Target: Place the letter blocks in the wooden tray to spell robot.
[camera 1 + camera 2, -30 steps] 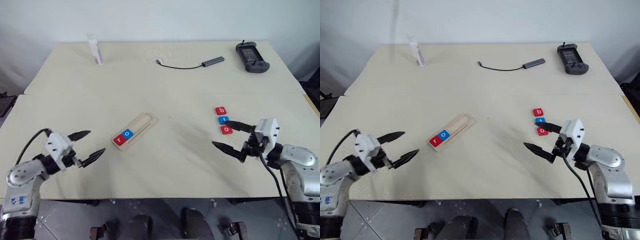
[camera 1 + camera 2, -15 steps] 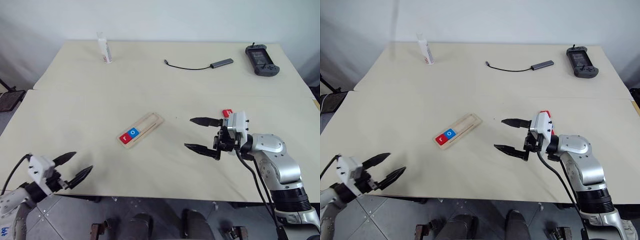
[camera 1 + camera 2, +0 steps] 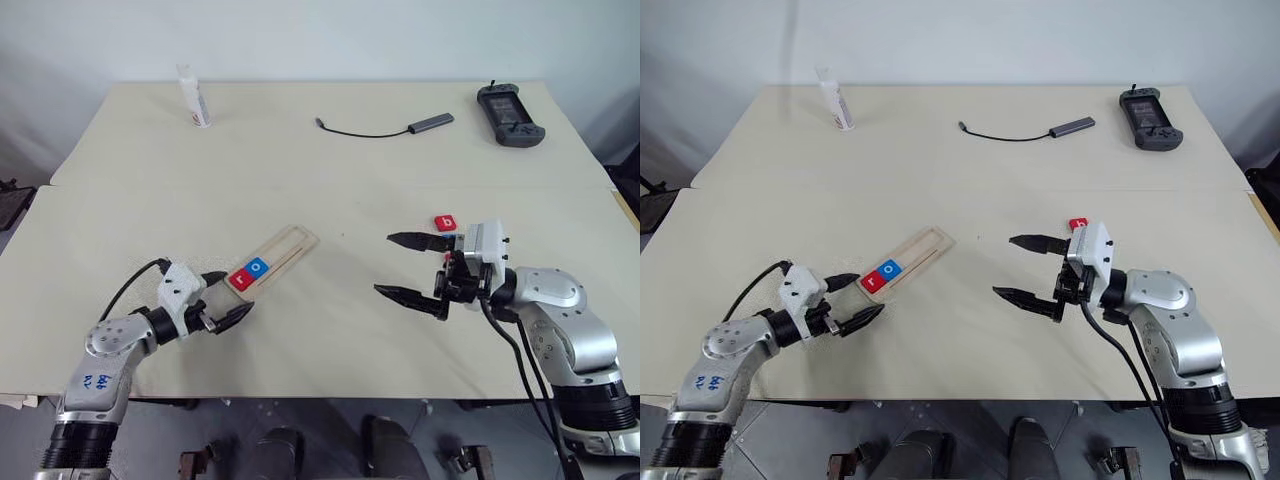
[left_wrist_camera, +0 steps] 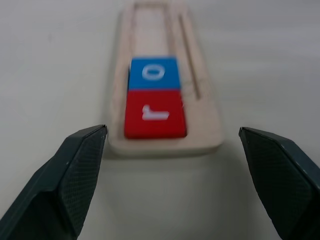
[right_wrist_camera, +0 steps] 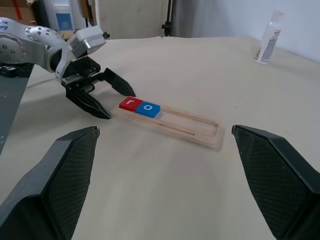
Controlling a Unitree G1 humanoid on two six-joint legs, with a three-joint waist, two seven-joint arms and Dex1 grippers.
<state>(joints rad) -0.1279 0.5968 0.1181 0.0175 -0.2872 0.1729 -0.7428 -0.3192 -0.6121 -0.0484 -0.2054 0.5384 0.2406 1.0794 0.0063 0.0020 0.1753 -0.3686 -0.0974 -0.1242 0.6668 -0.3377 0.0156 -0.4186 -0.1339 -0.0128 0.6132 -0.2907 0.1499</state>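
In wooden tray (image 3: 276,258): r (image 3: 238,279), o (image 3: 257,267)

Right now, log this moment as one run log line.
wooden tray: red r and blue o seated | left end effector: open at tray's r end | right end effector: open, empty | red b: on table

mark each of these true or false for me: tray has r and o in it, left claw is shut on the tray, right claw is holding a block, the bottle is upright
1. The tray holds a red r and a blue o. True.
2. The left claw is shut on the tray. False: it is open at the tray's r end.
3. The right claw holds a block. False: it is open and empty.
4. The bottle stands upright. True.
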